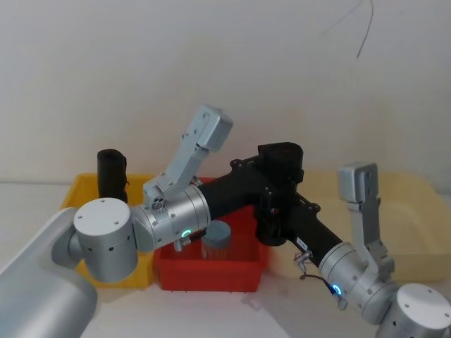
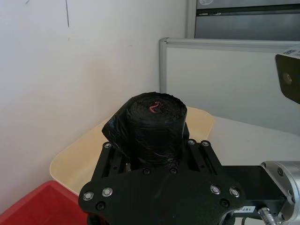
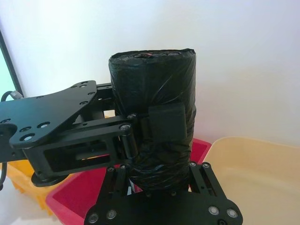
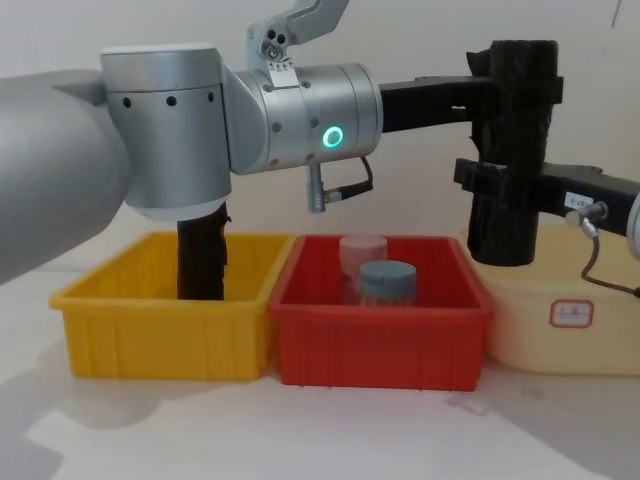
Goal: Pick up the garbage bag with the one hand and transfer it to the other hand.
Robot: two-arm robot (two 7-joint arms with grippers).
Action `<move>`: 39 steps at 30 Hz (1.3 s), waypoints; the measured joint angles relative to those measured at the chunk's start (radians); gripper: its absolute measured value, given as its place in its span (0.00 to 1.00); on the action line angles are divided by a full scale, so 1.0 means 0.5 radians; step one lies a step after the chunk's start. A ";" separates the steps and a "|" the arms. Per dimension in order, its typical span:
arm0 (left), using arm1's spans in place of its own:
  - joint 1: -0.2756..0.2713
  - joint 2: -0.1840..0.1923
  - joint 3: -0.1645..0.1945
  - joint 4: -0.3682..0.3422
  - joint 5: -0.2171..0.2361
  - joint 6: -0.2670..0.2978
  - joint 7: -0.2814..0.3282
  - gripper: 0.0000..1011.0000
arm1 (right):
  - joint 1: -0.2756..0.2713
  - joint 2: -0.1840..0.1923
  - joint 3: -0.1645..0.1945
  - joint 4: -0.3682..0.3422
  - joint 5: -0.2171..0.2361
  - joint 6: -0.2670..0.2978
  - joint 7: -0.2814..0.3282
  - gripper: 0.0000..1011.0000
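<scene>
The garbage bag [image 4: 512,120], a tall black roll, stands upright in the air above the gap between the red and cream bins. My left gripper [image 4: 478,95], slotted and on the silver arm with the green ring light, reaches in from the left and is shut on the roll's upper part. A pad [image 3: 164,122] presses its side. My right gripper [image 4: 500,188], with a white sticker and a metal plug at its wrist, comes in from the right. It is shut on the roll's lower part, its fingers [image 3: 197,169] against both sides. The roll's top [image 2: 155,107] shows a red core.
A yellow bin [image 4: 160,330] on the left holds a plain black roll [image 4: 200,255]. The red bin [image 4: 380,345] in the middle holds two lidded jars [image 4: 387,280]. A cream bin [image 4: 560,320] stands at the right. A white wall is close behind.
</scene>
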 joint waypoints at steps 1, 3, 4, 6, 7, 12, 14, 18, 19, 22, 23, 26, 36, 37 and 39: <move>0.000 0.000 0.000 0.000 0.000 0.000 0.000 0.51 | -0.002 -0.001 0.001 -0.001 0.005 0.000 0.000 0.53; 0.000 0.000 0.000 0.000 0.000 0.000 0.000 0.51 | -0.006 -0.001 0.001 -0.005 0.011 0.000 0.000 0.53; 0.000 0.000 0.000 0.000 0.000 0.000 0.000 0.51 | -0.009 -0.002 0.002 -0.007 0.017 0.000 0.000 0.53; 0.000 0.000 0.000 0.000 0.000 0.001 0.000 0.51 | -0.013 -0.002 0.002 -0.010 0.023 0.000 0.000 0.53; 0.000 0.000 0.000 0.000 0.000 0.001 0.000 0.51 | -0.014 -0.002 0.002 -0.011 0.027 0.000 0.000 0.53; 0.000 0.000 0.000 0.000 0.000 0.001 0.000 0.51 | -0.023 -0.003 0.001 -0.018 0.043 0.002 -0.003 0.53; 0.000 0.000 0.000 0.000 0.000 0.001 0.001 0.53 | -0.026 -0.003 -0.001 -0.020 0.049 0.006 -0.006 0.53; 0.000 0.000 0.000 0.000 0.000 0.001 0.001 0.65 | -0.030 -0.003 -0.001 -0.022 0.058 0.012 -0.015 0.53; 0.000 0.000 0.000 0.000 0.000 0.001 0.001 0.67 | -0.030 -0.003 -0.001 -0.023 0.060 0.014 -0.017 0.53; 0.000 0.000 0.000 0.000 0.000 0.001 0.001 0.75 | -0.031 -0.004 0.002 -0.024 0.066 0.021 -0.024 0.53; 0.000 0.000 0.000 0.000 0.000 0.001 0.001 0.75 | -0.031 -0.004 0.003 -0.024 0.068 0.022 -0.027 0.53; 0.000 0.000 0.000 0.000 0.000 0.001 0.001 0.87 | -0.028 -0.004 0.016 -0.022 0.077 0.032 -0.037 0.53; 0.000 0.000 0.000 0.000 0.000 0.000 0.001 0.99 | 0.009 0.024 0.109 0.030 0.109 0.062 -0.080 0.53; 0.000 0.000 0.000 0.000 0.000 0.000 0.001 0.99 | 0.013 0.027 0.120 0.035 0.111 0.065 -0.084 0.53; 0.000 0.000 0.000 0.000 0.000 0.000 0.001 0.99 | 0.026 0.037 0.150 0.047 0.118 0.076 -0.101 0.53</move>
